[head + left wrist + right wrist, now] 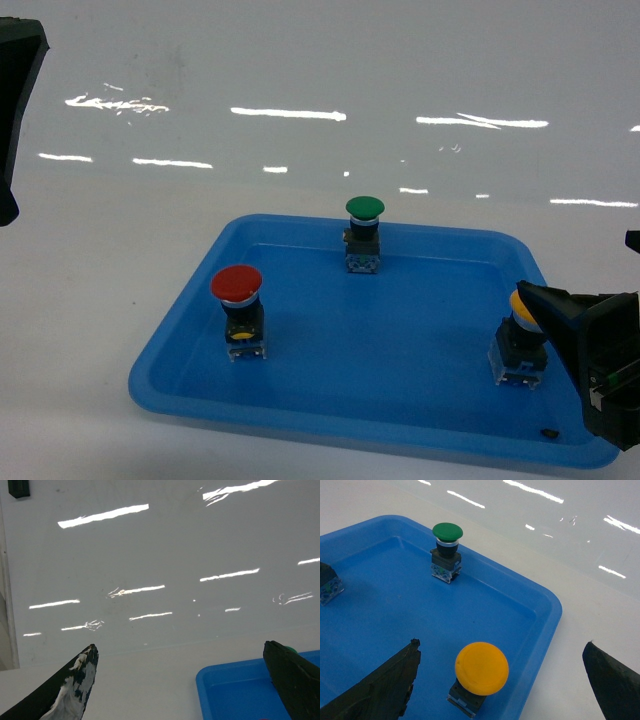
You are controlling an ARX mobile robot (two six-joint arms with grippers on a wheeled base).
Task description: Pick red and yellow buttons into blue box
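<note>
The blue box (400, 340) is a shallow tray on the white table. The red button (236, 283) stands upright inside it at the left. The yellow button (523, 308) stands near its right rim. In the right wrist view the yellow cap (481, 668) sits between the spread fingers of my right gripper (501, 644), which is open above it and holds nothing. My left gripper (180, 647) is open too, hanging empty over bare table left of the box's far left corner (235, 690). In the head view only its dark body (15, 100) shows at the top left.
A green-capped button (364, 207) stands upright at the back of the box, also visible as the green button (447, 531) in the right wrist view. A tiny black piece (548, 433) lies on the box's front right rim. Glossy white table surrounds the box.
</note>
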